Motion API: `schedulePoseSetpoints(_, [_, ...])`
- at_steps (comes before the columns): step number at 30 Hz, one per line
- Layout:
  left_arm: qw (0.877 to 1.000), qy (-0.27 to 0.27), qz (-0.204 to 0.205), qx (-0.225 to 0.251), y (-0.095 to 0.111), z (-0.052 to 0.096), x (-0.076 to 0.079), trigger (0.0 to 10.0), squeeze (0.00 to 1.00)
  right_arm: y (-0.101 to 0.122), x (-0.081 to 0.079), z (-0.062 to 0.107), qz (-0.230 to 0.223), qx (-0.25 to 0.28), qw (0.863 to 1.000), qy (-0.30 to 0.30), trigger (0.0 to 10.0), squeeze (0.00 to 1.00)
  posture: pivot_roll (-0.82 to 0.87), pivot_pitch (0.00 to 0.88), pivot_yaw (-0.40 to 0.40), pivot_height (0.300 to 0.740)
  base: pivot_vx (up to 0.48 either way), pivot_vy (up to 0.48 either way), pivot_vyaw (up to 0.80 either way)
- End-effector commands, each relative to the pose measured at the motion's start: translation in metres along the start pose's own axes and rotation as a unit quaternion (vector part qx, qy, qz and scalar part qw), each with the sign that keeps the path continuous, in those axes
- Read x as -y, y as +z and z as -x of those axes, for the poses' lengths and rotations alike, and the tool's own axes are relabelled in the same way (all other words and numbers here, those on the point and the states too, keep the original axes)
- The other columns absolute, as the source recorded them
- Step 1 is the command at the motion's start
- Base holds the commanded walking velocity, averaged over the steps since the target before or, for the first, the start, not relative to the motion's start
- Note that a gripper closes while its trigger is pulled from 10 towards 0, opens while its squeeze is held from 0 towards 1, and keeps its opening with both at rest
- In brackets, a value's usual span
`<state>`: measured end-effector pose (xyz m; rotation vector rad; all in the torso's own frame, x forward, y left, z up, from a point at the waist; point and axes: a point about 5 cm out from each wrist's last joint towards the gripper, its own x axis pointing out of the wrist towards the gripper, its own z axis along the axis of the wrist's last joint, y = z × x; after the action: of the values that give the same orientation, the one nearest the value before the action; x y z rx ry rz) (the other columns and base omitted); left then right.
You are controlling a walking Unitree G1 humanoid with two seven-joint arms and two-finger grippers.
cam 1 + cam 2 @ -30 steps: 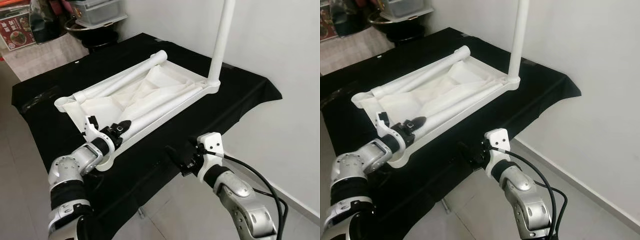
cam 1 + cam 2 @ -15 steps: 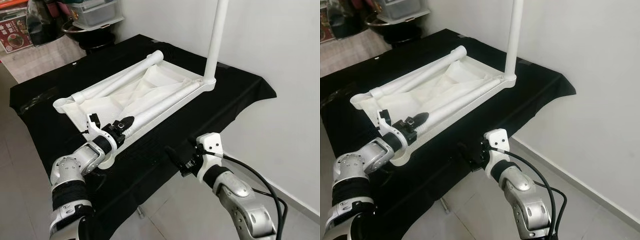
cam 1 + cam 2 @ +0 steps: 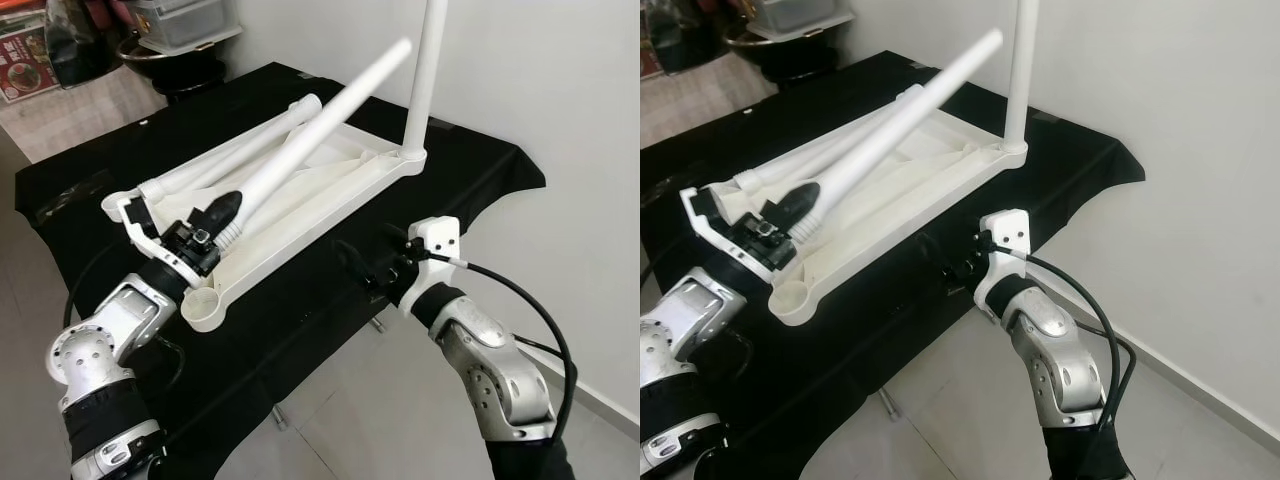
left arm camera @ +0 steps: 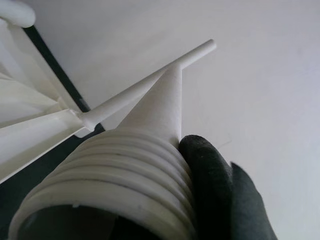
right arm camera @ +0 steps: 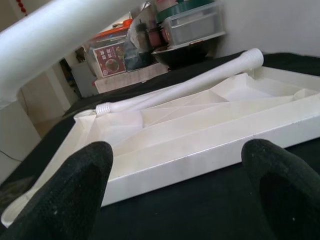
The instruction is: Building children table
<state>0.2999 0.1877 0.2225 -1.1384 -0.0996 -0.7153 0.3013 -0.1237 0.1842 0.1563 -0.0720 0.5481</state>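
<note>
The white tabletop (image 3: 330, 185) lies upside down on a black-draped table. One white leg (image 3: 428, 80) stands upright in its far right corner. A second leg (image 3: 235, 155) lies along the tabletop's far side. My left gripper (image 3: 222, 208) is shut on the threaded end (image 4: 125, 170) of a third leg (image 3: 320, 125), held above the tabletop with its far end tilted up. One black finger (image 4: 210, 180) presses against the threads. My right gripper (image 3: 355, 265) hovers open over the black cloth by the tabletop's near long edge, its fingers (image 5: 75, 185) spread wide.
A round leg socket (image 3: 200, 305) sits at the tabletop's near corner. The black cloth (image 3: 480, 180) hangs over the table's edges. A white wall (image 3: 560, 100) stands close on the right. Bins and a dark bowl (image 3: 185, 50) stand behind the table. Tiled floor (image 3: 350, 420) lies below.
My left gripper has lifted the leg off the tabletop and swung its far end upward. The right gripper has moved slightly closer to the tabletop's edge.
</note>
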Motion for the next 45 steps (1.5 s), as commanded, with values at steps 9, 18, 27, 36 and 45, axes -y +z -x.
schedulePoseSetpoints(9, [0.998,-0.060,-0.005,-0.019,-0.012,0.014,0.019,0.0,0.00,0.078,-0.010,-0.011,-0.339,0.187,0.900,0.200,10.0,0.00,-0.06,0.036,0.034,0.740,0.000,0.000,0.00])
schedulePoseSetpoints(18, [0.996,-0.082,0.015,-0.017,-0.021,0.015,0.026,0.0,0.00,0.088,-0.031,-0.007,-0.300,0.177,0.884,0.312,10.0,0.00,-0.05,0.029,0.027,0.740,0.000,0.000,0.00])
schedulePoseSetpoints(27, [0.993,-0.111,0.028,-0.030,-0.034,0.011,0.037,0.0,0.00,0.077,-0.040,-0.012,-0.316,0.123,0.884,0.321,10.0,1.00,-0.04,0.023,0.022,0.740,0.000,0.000,0.00])
schedulePoseSetpoints(36, [0.993,-0.116,0.022,-0.028,-0.032,0.013,0.042,0.0,0.00,0.071,-0.025,-0.002,-0.306,0.105,0.888,0.327,10.0,0.33,-0.03,0.017,0.015,0.740,0.000,0.000,0.00])
schedulePoseSetpoints(45, [0.991,-0.126,0.019,-0.030,-0.031,0.012,0.046,0.0,0.00,0.050,-0.022,0.006,-0.291,0.057,0.902,0.314,10.0,0.21,-0.04,0.009,0.018,0.740,0.000,0.000,0.00])
